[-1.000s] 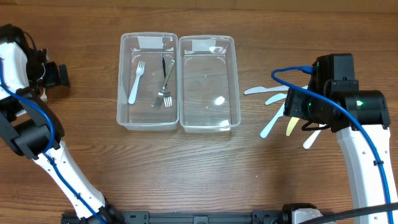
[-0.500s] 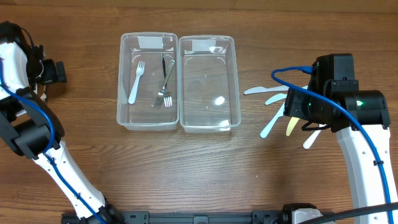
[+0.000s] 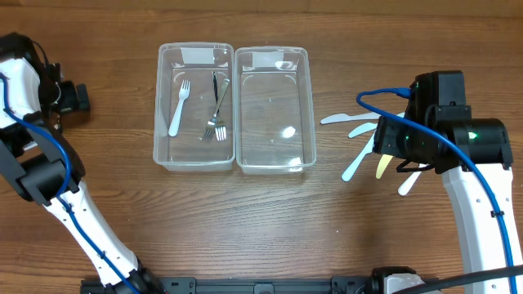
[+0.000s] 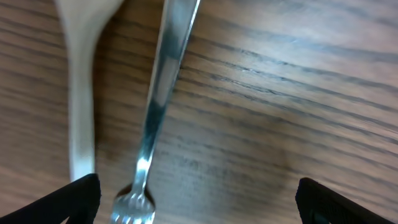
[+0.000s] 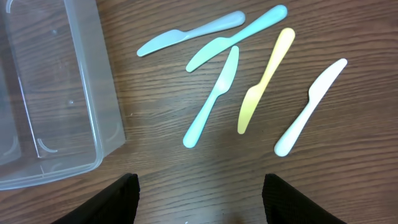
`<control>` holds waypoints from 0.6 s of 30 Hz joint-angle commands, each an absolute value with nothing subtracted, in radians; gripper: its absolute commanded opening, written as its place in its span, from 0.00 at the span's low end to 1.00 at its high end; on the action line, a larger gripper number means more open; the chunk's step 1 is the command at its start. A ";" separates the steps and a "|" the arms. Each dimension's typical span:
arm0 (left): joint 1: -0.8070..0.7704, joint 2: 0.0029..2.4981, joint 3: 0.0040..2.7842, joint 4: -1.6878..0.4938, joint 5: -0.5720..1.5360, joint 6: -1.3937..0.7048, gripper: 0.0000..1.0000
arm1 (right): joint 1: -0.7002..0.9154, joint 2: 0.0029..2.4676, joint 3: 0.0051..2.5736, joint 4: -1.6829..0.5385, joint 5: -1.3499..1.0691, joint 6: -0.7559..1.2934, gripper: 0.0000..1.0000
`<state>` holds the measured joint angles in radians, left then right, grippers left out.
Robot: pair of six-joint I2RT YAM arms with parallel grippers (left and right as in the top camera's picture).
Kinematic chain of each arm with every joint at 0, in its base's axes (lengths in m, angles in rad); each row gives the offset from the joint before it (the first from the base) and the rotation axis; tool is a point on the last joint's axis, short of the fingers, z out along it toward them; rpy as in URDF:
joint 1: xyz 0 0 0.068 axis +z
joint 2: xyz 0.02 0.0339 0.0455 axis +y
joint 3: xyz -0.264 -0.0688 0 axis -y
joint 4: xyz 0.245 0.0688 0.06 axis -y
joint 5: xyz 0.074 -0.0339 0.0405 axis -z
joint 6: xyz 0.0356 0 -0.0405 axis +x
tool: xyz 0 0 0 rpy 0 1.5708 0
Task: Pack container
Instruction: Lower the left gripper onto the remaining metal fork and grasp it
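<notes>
Two clear containers stand side by side mid-table. The left one [image 3: 160, 106] holds a white plastic fork [image 3: 179, 108] and metal forks [image 3: 217, 110]; the right one [image 3: 310, 106] has nothing in it. My left gripper [image 4: 199, 202] is open at the far left of the table [image 3: 69, 96], low over a metal fork [image 4: 155, 112] and a white plastic handle [image 4: 81, 93], holding nothing. My right gripper [image 5: 202, 202] is open above bare wood, just short of several plastic knives: light blue [image 5: 211, 96], yellow [image 5: 266, 79], white [image 5: 310, 107].
A pale blue knife [image 5: 189, 34] and a mint knife [image 5: 236, 38] lie beyond the others. The right container's corner [image 5: 56, 93] sits to the left of my right gripper. A blue cable [image 3: 384, 102] loops over the right arm.
My left wrist has shifted very slightly at the far left edge. The right arm, the containers and the knives have not moved.
</notes>
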<state>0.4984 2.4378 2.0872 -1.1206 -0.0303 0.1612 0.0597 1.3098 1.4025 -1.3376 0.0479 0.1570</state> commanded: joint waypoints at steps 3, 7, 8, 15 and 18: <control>0.503 2.486 2.090 -1.117 -0.033 0.180 1.00 | 0.057 1.293 1.428 -1.338 0.043 0.157 0.66; 0.503 2.486 2.090 -1.110 -0.033 0.180 1.00 | 0.057 1.293 1.428 -1.337 0.043 0.157 0.66; 0.503 2.486 2.090 -1.110 -0.033 0.180 1.00 | 0.057 1.293 1.428 -1.338 0.043 0.157 0.66; 0.503 2.486 2.090 -1.111 -0.033 0.180 0.67 | 0.057 1.293 1.428 -1.338 0.043 0.157 0.66; 0.503 2.486 2.090 -1.111 -0.033 0.180 0.50 | 0.057 1.293 1.428 -1.338 0.043 0.157 0.66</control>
<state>0.4992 2.4569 2.0880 -1.1130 -0.0269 0.1680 0.0597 1.3098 1.4025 -1.3392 0.0479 0.1562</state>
